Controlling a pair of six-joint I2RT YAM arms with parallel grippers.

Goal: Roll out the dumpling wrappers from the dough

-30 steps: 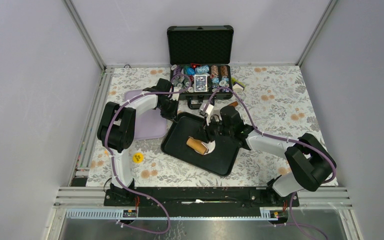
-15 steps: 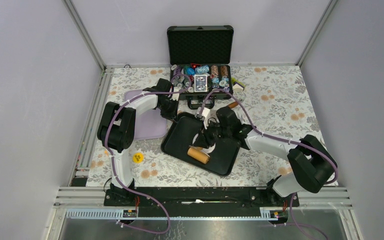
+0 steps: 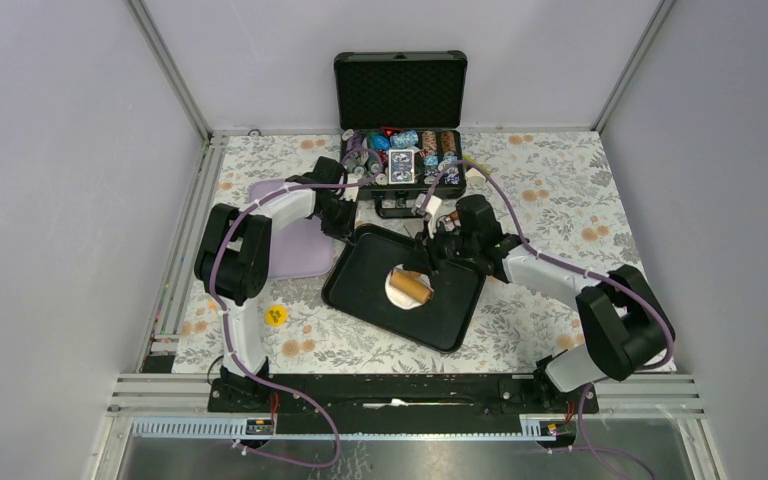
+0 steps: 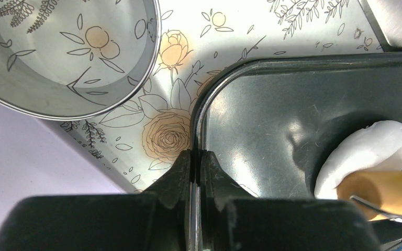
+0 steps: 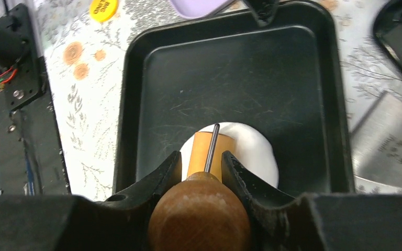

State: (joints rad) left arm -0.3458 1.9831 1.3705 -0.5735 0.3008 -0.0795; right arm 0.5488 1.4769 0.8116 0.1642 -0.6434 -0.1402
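The dough (image 3: 397, 291) is a round white pat in the black tray (image 3: 442, 320). A wooden roller (image 3: 416, 285) lies across the dough (image 5: 252, 150), and my right gripper (image 5: 200, 157) is shut on the roller's round handle (image 5: 199, 215). In the top view that gripper (image 3: 440, 256) is over the tray's far side. My left gripper (image 4: 195, 152) is shut on the rim of the tray (image 4: 272, 115) at its far left corner (image 3: 348, 232). From there the dough (image 4: 369, 151) shows under the roller (image 4: 384, 189). No dumpling wrappers are in view.
A steel ring cutter (image 4: 68, 52) stands just left of the tray's corner. A lilac board (image 3: 295, 250) lies left of the tray and a yellow disc (image 3: 275, 316) nearer the front. An open black case of chips (image 3: 400, 150) stands behind. A metal scraper (image 5: 392, 146) lies beyond the tray's far rim.
The right gripper pushed the roller toward the tray's near left, then drew it back to the far right over the dough. The left gripper has kept its hold on the rim.
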